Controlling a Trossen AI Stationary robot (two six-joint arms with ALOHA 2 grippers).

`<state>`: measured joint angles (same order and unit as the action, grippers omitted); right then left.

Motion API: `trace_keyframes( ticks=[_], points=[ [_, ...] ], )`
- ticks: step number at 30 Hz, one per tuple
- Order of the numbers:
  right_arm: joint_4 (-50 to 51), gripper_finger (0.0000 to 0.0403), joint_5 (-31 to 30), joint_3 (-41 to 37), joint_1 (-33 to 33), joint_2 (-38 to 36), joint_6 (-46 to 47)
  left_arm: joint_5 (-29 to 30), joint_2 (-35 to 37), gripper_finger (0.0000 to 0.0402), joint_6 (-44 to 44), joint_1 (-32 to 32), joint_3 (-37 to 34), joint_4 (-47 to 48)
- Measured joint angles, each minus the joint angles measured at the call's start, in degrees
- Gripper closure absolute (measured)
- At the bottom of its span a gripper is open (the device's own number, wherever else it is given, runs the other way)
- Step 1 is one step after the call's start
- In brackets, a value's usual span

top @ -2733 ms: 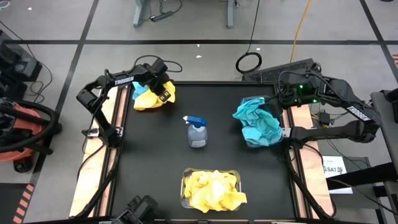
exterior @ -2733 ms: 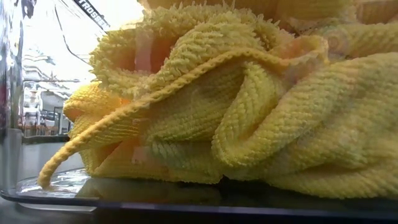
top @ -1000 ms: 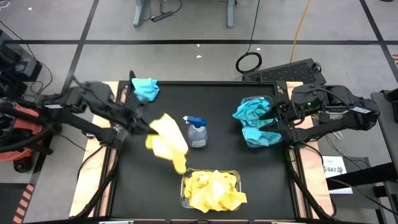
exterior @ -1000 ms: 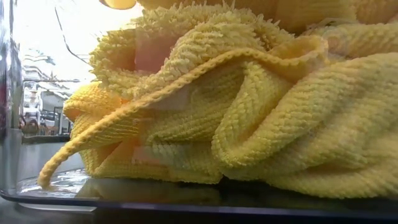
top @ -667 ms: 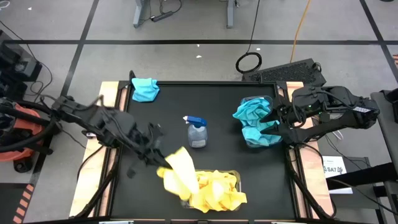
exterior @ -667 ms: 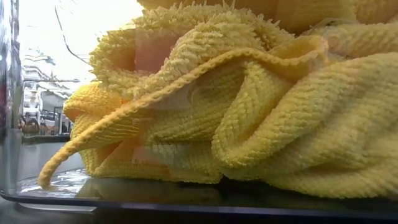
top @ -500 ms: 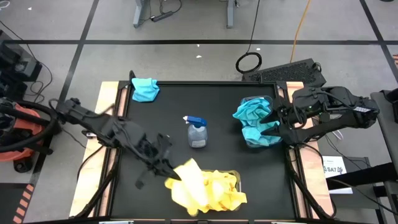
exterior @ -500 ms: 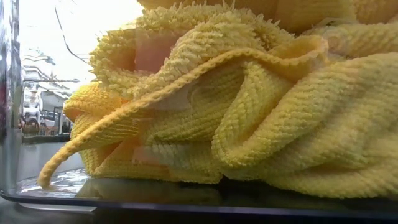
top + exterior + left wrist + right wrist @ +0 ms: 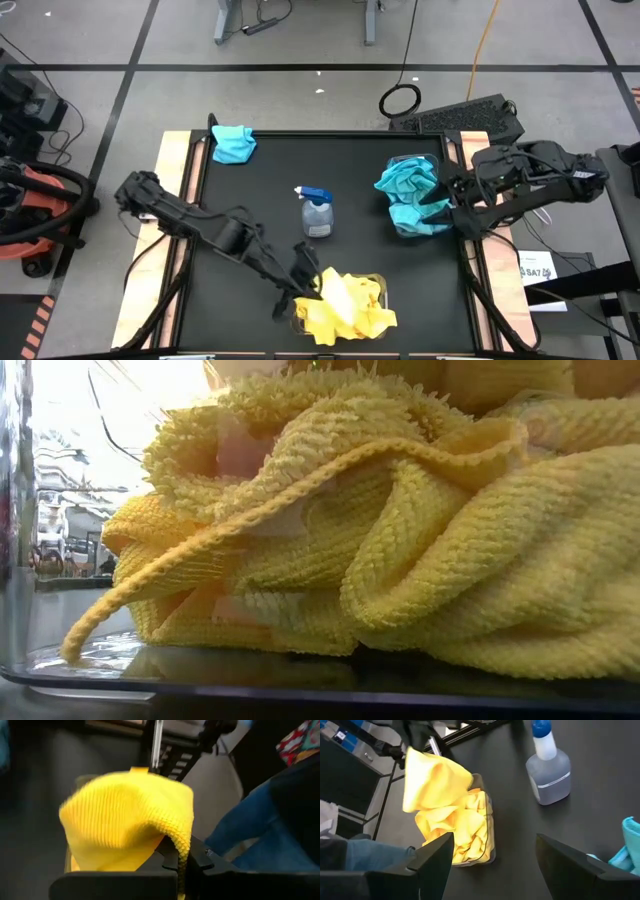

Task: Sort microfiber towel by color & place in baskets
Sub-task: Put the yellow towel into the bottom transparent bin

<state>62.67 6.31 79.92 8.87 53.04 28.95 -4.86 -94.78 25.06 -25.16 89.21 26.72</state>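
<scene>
Holding a yellow towel (image 9: 335, 293) pinched in my left gripper (image 9: 308, 278), I hang it above the near basket (image 9: 297, 300), which is already heaped with yellow towels (image 9: 345, 312). To do this well I should centre over the pile before letting go, since the cloth droops to one side and a corner could fall outside the rim. It looks soft, ribbed and bright, folded over my fingers. My right gripper (image 9: 492, 865) waits with fingers wide beside the far basket (image 9: 432, 160) of teal towels (image 9: 412, 195). One teal towel (image 9: 233, 143) lies at the table's far left corner, well apart from the spray bottle (image 9: 317, 211).
</scene>
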Motion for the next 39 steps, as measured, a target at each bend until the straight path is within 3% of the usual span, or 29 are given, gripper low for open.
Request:
trace_keyframes(
  ticks=[17,26,39],
  points=[
    [0.1,0.0133,-0.3,0.0,4.4,0.0,0.4,-2.2,-14.4,0.0401,1.7,-1.2,0.0,0.0],
    [0.2,0.0133,-0.3,0.0,4.4,0.0,0.1,-2.5,-20.9,0.0394,6.6,-1.6,0.0,3.3],
    [0.2,0.0133,-0.3,0.0,4.4,0.0,-1.2,-3.7,-23.9,0.0379,10.6,-1.5,0.1,4.1]
  ],
)
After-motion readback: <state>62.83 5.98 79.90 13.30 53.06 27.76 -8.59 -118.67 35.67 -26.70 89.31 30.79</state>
